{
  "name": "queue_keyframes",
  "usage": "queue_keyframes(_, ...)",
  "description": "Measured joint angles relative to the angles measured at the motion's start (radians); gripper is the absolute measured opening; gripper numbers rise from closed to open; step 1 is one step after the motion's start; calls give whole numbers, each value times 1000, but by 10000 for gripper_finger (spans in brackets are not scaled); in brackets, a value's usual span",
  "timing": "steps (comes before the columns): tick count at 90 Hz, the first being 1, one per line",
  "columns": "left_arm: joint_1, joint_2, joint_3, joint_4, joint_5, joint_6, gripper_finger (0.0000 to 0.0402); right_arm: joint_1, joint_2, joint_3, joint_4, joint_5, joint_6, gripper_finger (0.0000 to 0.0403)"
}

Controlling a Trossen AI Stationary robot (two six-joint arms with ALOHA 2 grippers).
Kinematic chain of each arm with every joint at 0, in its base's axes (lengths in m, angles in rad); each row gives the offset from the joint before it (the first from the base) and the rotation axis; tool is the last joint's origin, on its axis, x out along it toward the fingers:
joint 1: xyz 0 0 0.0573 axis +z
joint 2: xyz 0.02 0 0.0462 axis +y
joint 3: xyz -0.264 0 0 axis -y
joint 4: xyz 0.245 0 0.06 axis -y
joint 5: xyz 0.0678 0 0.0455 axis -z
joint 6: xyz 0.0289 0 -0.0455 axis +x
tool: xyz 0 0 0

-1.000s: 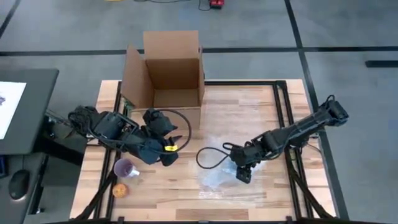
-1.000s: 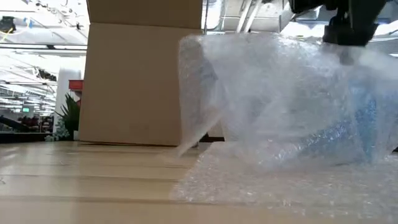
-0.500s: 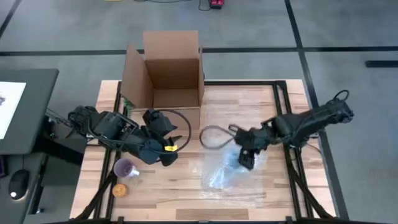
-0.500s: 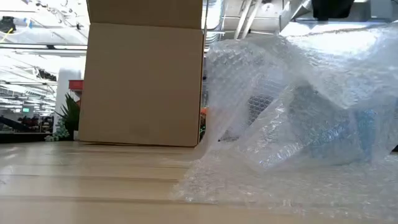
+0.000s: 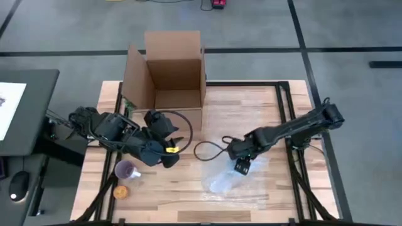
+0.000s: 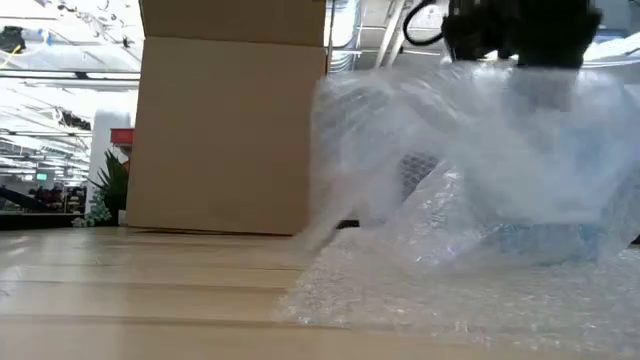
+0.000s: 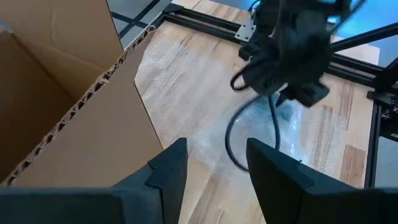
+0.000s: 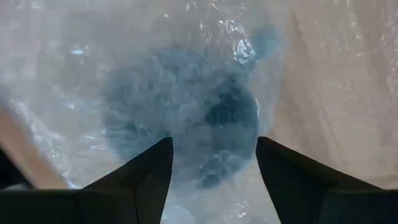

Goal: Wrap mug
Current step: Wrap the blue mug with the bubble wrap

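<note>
On the wooden table (image 5: 188,188), a blue mug (image 8: 186,124) is blurred under crinkled bubble wrap (image 6: 470,160). The right gripper (image 5: 242,166) is spread open above it, holding nothing. At 9 o'clock, the left gripper (image 7: 214,165) is also open and empty.

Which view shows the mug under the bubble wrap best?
The right wrist view: the blue mug fills the picture, seen through the bubble wrap past the open right gripper. The low view shows only a blue band. The high view shows only wrap, and the left wrist view some of the blue mug through it.

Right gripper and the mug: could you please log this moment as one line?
right gripper: open, above blue mug under bubble wrap | left gripper: open, waiting beside cardboard box
</note>
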Motion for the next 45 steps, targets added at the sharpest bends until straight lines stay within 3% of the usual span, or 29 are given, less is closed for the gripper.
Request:
queue_keyframes(32, 2, 0, 0, 0, 0, 17, 146, 11, 206, 1, 108, -9, -5, 218)
queue_keyframes(45, 2, 0, 0, 0, 0, 16, 146, 15, 261, 4, 149, -36, -11, 190)
